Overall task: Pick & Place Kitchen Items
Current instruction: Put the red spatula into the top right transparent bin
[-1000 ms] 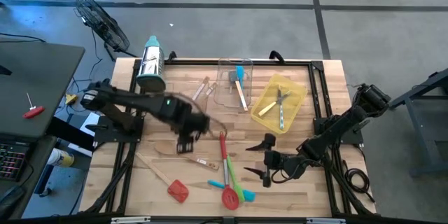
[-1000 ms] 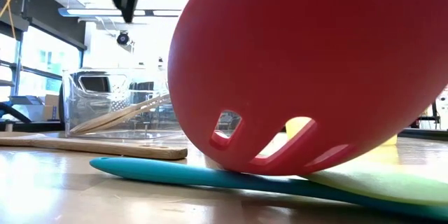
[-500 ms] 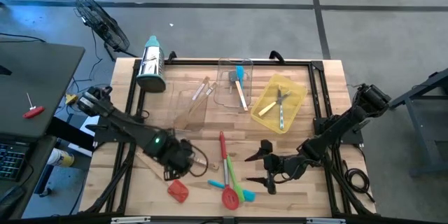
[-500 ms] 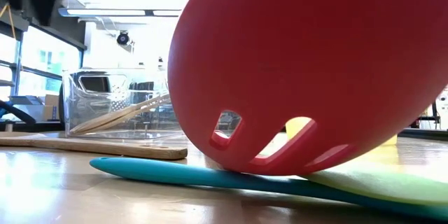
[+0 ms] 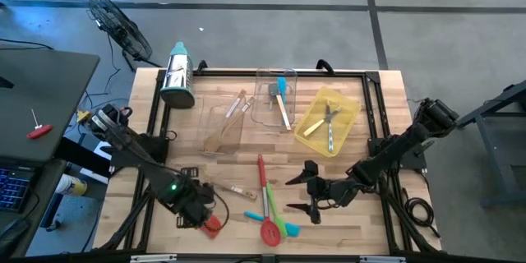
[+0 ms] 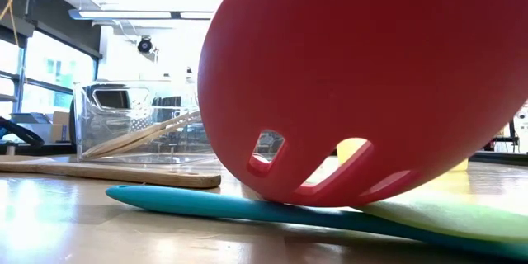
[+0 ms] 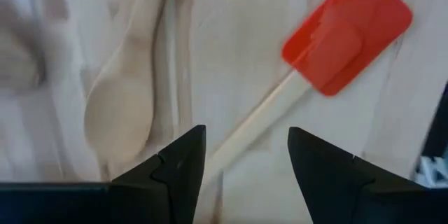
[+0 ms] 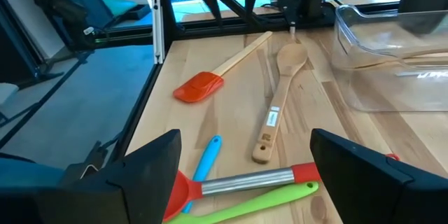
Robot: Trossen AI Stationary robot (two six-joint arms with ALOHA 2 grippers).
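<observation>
Worktop (image 5: 370, 90): your low view is mostly blocked by the red slotted spoon (image 6: 363, 82) | left claw (image 7: 245, 157), now down from mid-worktop, gapes empty astride the red spatula (image 7: 346, 35) handle, beside the wooden spoon (image 7: 119, 112) | right claw (image 5: 306, 192) wide, empty, near the slotted spoon.

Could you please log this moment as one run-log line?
left gripper: open, over red spatula handle | right gripper: open, waiting | wooden spoon: on table

I can read no text anywhere; the small white label on the pale wooden spoon (image 8: 271, 118) is illegible.
</observation>
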